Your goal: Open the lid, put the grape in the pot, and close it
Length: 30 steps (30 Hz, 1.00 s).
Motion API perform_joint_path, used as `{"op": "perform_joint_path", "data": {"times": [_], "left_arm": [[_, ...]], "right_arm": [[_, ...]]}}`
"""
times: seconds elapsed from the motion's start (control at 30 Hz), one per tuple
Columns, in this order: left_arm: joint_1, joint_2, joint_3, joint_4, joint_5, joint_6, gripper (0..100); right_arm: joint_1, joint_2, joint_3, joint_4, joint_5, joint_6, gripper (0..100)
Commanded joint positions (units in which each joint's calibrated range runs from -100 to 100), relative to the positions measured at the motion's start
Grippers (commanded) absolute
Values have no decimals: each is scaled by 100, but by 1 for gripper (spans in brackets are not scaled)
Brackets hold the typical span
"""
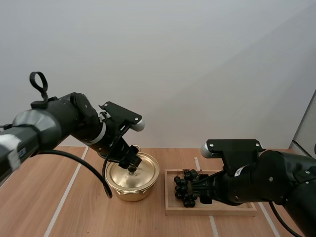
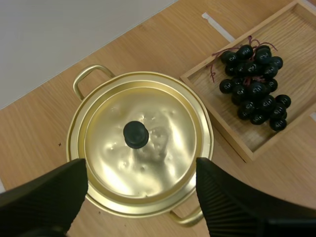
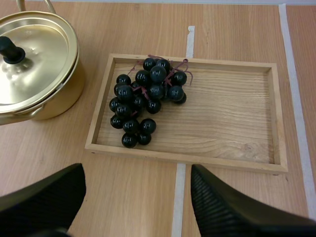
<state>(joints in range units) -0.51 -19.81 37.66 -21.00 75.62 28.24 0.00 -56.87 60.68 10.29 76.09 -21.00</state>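
A gold pot [image 1: 129, 191] stands on the table with its lid [image 2: 163, 143] on, a black knob [image 2: 136, 134] at the lid's centre. My left gripper [image 2: 140, 162] hovers open just above the lid, one finger to each side of the knob and clear of it. A bunch of dark grapes [image 3: 145, 101] lies at the pot-side end of a wooden tray [image 3: 227, 118]. My right gripper [image 3: 137, 170] is open over the table by the tray's near rim, with nothing between its fingers.
The tray [image 1: 232, 207] sits right of the pot, a narrow strip of table between them. White tape lines [image 3: 180, 197] run across the wooden tabletop. A pale wall rises behind the table.
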Motion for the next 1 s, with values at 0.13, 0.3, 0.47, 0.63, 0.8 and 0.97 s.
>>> {"op": "perform_joint_path", "data": {"times": [0.13, 0.3, 0.47, 0.63, 0.8, 0.97], "left_arm": [[0, 1100, -598, -143, -219, 85, 100], [-63, 1741, -896, -143, -237, 172, 100], [-222, 2151, -1122, -91, -283, 172, 100], [-219, 2406, -1281, 33, -299, 172, 100], [-219, 2511, -1284, 42, -323, 172, 100], [-219, 2521, -1284, 42, -283, 172, 100]], "right_arm": [[-18, -20, -64, 8, -19, 7, 100], [-18, -20, -64, 8, -19, 7, 100], [-18, -20, -64, 8, -19, 7, 100], [-18, -20, -64, -3, -19, 7, 100], [-18, -20, -64, 7, -35, 7, 100], [-18, -20, -64, 18, -93, 7, 100]]}}
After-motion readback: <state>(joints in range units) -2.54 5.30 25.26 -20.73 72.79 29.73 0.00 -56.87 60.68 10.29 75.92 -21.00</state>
